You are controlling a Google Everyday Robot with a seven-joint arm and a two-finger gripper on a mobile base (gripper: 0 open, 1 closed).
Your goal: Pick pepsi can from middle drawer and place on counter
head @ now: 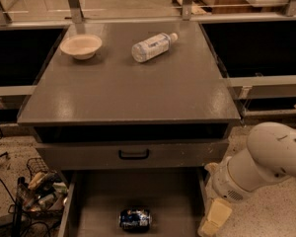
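Pepsi can [135, 219] lies on its side on the flat grey floor of the middle drawer [138, 189], low in the frame and a little left of centre, its dark-blue body with white marks facing up and its length running left to right. The drawer is pulled out toward the bottom edge of the frame, and the can is the only thing seen in it. The gripper [213, 221] hangs at the lower right, just outside the drawer's right wall and beside the can's level, apart from the can; how far open it is cannot be told from this angle, and nothing can be seen held in it. Above it the bulky white arm [266, 164] runs up toward the right edge of the frame. Directly above the open drawer sits a closed grey drawer front [89, 156] with a black handle [133, 154]. The counter [128, 93] fills the middle of the frame, broad and slightly glossy. On its far left corner stands a pale bowl [81, 46], and to the right of the bowl, near the far edge, a clear plastic bottle [153, 46] lies on its side, cap pointing to the upper right. A wire basket [37, 191] of clutter sits on the floor at the lower left.
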